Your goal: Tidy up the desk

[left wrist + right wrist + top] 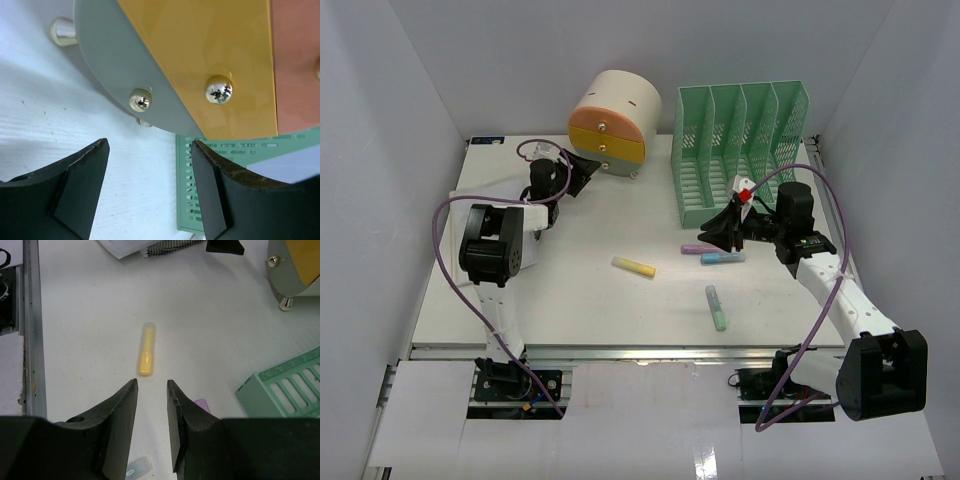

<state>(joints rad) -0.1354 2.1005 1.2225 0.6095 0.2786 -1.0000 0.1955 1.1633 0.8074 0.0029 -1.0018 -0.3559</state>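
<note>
Overhead and wrist views, desk (pixel 570 300) shared

Round drawer unit (pixel 612 122) beside green file rack (pixel 694 165); yellow highlighter (pixel 633 267), mint highlighter (pixel 716 307) in front.

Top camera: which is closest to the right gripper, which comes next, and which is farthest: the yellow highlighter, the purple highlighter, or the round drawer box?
From the right gripper:
1. Purple highlighter, right beside its tips.
2. Yellow highlighter, farther left, in the middle.
3. Round drawer box, at the back left.
</note>
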